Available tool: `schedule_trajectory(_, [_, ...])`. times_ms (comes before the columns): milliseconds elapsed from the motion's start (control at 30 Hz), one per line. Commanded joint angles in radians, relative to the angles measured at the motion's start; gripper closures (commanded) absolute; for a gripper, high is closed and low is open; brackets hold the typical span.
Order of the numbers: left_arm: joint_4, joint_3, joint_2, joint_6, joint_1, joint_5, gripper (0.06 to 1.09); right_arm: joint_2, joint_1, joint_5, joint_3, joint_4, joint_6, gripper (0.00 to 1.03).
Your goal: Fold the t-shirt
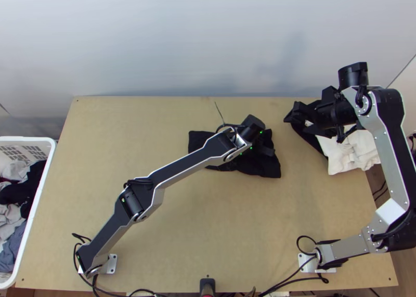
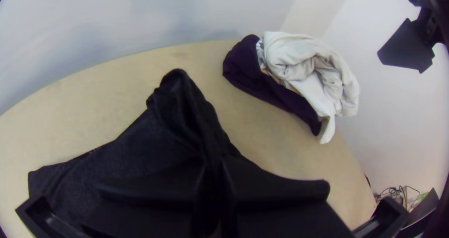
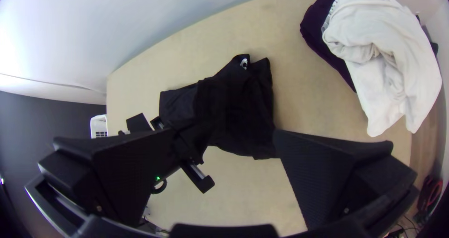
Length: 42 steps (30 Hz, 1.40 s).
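Pinching a raised ridge of the black t-shirt (image 1: 265,166), which lies bunched near the table's middle, the left gripper (image 2: 215,175) has its fingers pressed together. It should, I think, lift gently and lay this fold flat, without dragging the lower layer. Farther right, the right gripper (image 3: 224,133) holds its fingers spread, near the white cloth (image 1: 347,154), which it should avoid.

Backed beyond the table (image 1: 130,136) by a pale wall (image 1: 182,37), dappled with soft shadows. Bordered at the right by wooden floor (image 1: 406,275). Brightly lit on the wall above a dark surface (image 3: 47,126) in the right wrist view.
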Motion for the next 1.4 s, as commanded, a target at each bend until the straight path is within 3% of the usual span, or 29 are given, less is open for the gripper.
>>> schedule_trajectory(0, [0.017, 0.005, 0.007, -0.003, -0.022, -0.006, 1.01, -0.009, -0.001, -0.001, -0.016, 0.003, 0.003, 0.04])
schedule_trajectory(33, [0.020, 0.007, 0.005, -0.003, -0.020, -0.013, 0.91, -0.011, -0.001, -0.001, -0.015, 0.003, 0.003, 0.04])
schedule_trajectory(133, [0.003, 0.007, -0.013, -0.001, -0.017, -0.010, 0.45, -0.019, -0.004, -0.001, -0.018, 0.003, 0.003, 0.04])
schedule_trajectory(267, [-0.087, 0.007, -0.084, -0.006, -0.019, 0.012, 0.13, -0.026, -0.027, -0.001, -0.033, 0.012, 0.003, 0.04])
schedule_trajectory(467, [-0.220, -0.009, -0.234, -0.008, 0.032, 0.021, 0.11, -0.054, -0.027, -0.001, -0.098, 0.088, 0.005, 0.04])
schedule_trajectory(633, [-0.302, -0.093, -0.383, -0.009, 0.129, 0.015, 0.11, -0.112, 0.080, 0.000, -0.219, 0.332, 0.043, 0.04])
schedule_trajectory(700, [-0.352, -0.105, -0.423, -0.009, 0.175, 0.012, 0.11, -0.091, 0.151, 0.008, -0.208, 0.357, 0.051, 0.04])
schedule_trajectory(833, [-0.415, -0.171, -0.513, -0.008, 0.265, 0.009, 0.11, -0.045, 0.317, 0.203, -0.197, 0.368, -0.049, 0.04])
schedule_trajectory(1033, [-0.415, -0.321, -0.650, -0.004, 0.366, 0.006, 0.11, -0.023, 0.518, 0.447, -0.280, 0.375, -0.287, 0.04])
schedule_trajectory(1367, [-0.405, -0.498, -0.783, -0.015, 0.498, 0.007, 0.11, -0.077, 0.723, 0.615, -0.610, 0.645, -0.518, 0.04])
